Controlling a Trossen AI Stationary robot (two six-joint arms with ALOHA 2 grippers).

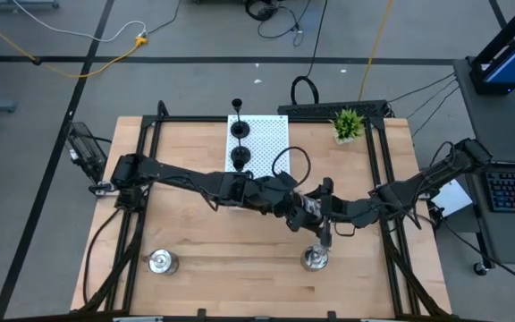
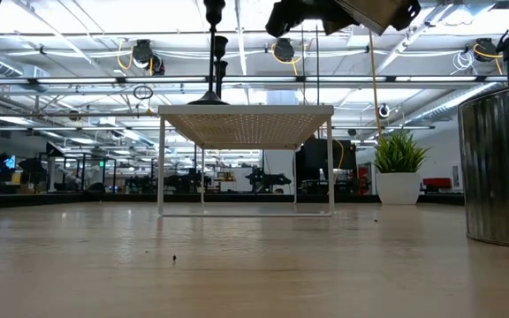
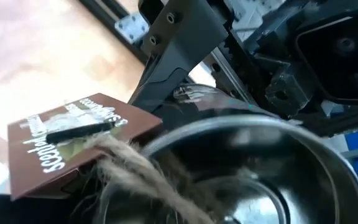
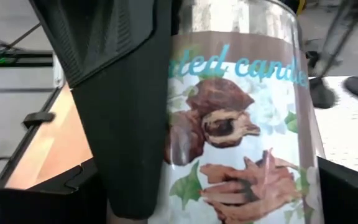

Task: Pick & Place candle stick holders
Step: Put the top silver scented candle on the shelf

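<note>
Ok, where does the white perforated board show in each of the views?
High view: white board, top centre.
Low view: board at centre, edge-on, on legs.
Left wrist view: not in it.
Right wrist view: likely the white strip at right.
Shared landmark: black holder standing on it.

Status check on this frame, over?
Right gripper shut on silver holder, aloft mid-table. Left gripper close against the same holder. Second silver holder stands on the table nearby.
</note>
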